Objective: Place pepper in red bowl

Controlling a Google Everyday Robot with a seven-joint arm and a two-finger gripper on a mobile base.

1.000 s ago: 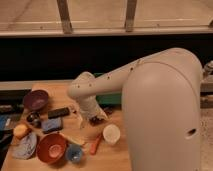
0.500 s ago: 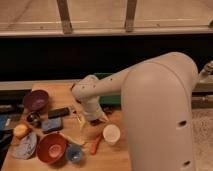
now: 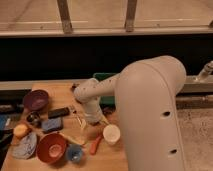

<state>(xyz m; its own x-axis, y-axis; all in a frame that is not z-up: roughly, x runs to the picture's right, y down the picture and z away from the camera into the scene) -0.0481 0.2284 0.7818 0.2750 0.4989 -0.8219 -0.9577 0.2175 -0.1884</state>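
The pepper (image 3: 95,145), slim and orange-red, lies on the wooden table (image 3: 60,92) just left of a white cup (image 3: 111,134). The red bowl (image 3: 51,147) stands at the front left, with nothing showing in it. My gripper (image 3: 91,121) hangs at the end of the white arm, a little above and behind the pepper and to the right of the bowl. Nothing shows in its grip.
A small blue cup (image 3: 75,154) stands between bowl and pepper. A pale yellowish piece (image 3: 72,139) lies behind it. A purple bowl (image 3: 36,99), black block (image 3: 59,112), blue sponge (image 3: 51,124), dark can (image 3: 33,119), orange ball (image 3: 21,130) and grey cloth (image 3: 26,147) fill the left.
The arm has lowered, bringing the gripper down toward the table near the pepper. The arm's bulk still covers much of the right side. The objects have not moved.
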